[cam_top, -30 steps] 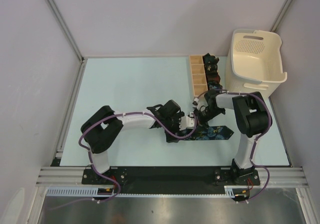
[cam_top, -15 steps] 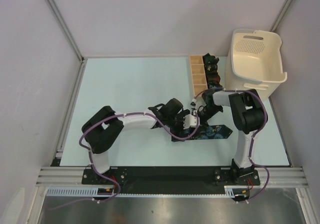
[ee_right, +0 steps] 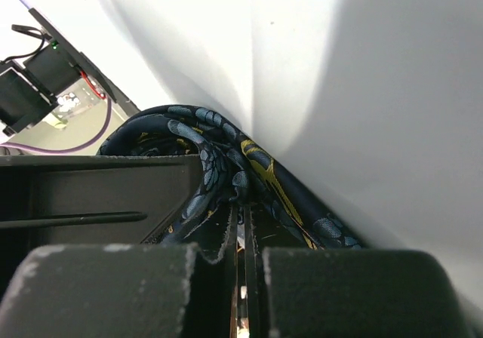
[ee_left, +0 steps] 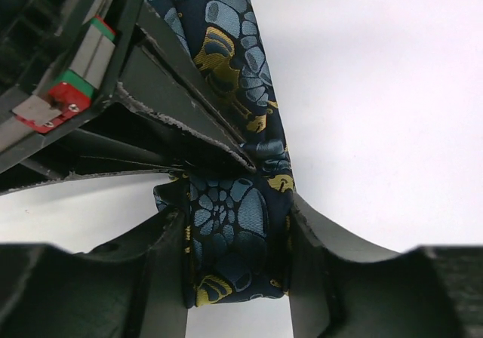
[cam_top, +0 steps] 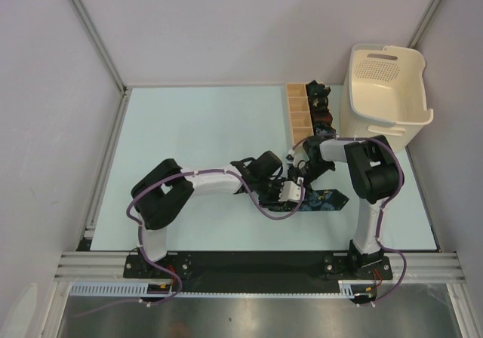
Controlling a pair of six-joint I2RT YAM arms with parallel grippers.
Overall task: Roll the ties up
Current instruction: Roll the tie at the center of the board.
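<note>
Left wall: a plain pale lilac panel; a slanting aluminium rail runs down where it meets the back wall, which is the same colour.
Worktop: a smooth, matt, pale mint sheet that reaches from wall to wall.
Near edge: a black plate carries my 2 bases, with brushed steel below it in the top view.
Left arm: it lies low across the worktop and reaches right towards the middle.
Left fingers: my left fingers are closed on a fold of the tie, and the cloth fills the gap and touches both pads.
Tie: navy with a blue, teal and yellow floral pattern, it lies flat on the worktop right of centre between my 2 arms. Its pointed end faces right and its other end is bunched at my fingertips.
Right fingers: my right fingers are closed tight with their tips against the bunched cloth. I cannot tell whether any fabric is pinched between them.
Right arm: it rises from its base and bends back left over the tie.
Wooden box: a tan, divided box stands at the far right of the worktop, just beside the basket.
Rolled ties: small dark coils sit in the box's right-hand column.
Basket: a cream plastic basket stands in the far right corner.
Right wall: the same pale lilac, with another rail at its corner.
</note>
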